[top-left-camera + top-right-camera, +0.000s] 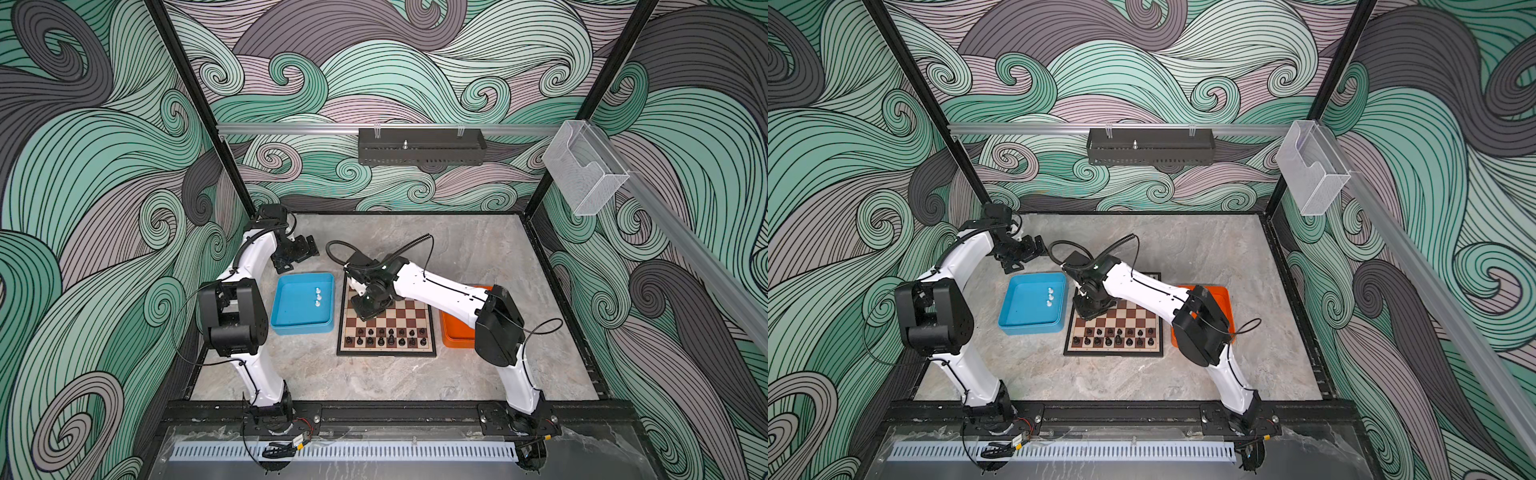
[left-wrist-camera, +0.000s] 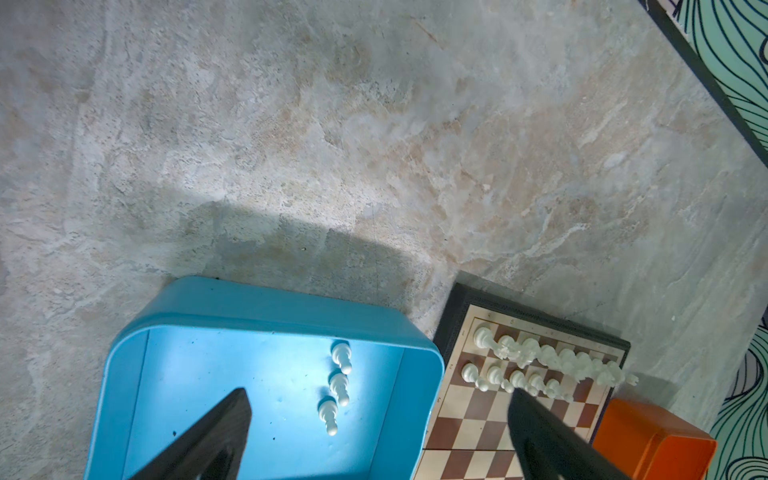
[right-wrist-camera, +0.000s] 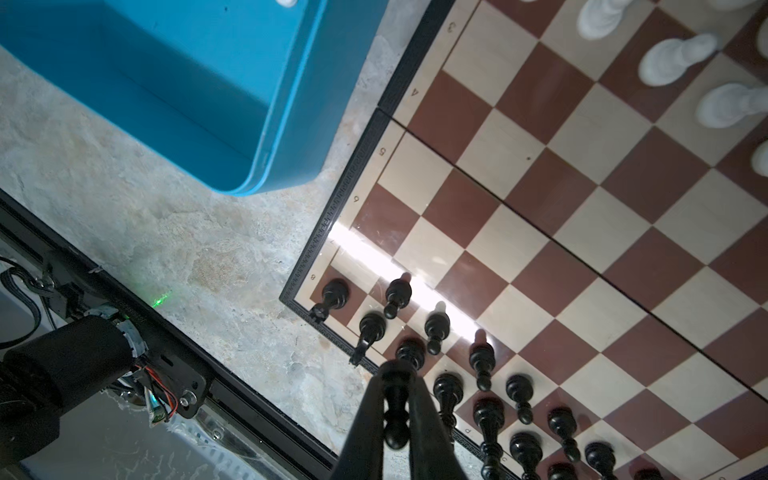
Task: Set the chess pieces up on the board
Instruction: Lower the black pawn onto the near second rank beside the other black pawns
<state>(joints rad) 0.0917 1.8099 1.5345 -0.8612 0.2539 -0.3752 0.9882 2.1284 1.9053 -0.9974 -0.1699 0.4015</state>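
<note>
Stone tbl [image 1: 415, 382], board [image 1: 411, 318], blue tray [image 1: 302, 328], orange tray [image 1: 455, 337]

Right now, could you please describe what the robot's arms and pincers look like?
Both the left arm and right arm have glossy white links, boxy black joint housings and thin black cables. A black corrugated hose loops off the right one. The left pincer and right pincer have slim, tapered black fingers.

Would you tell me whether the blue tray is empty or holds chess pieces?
Not empty: three white pawns sit in a line inside the blue tray, clear in the left wrist view.
</note>
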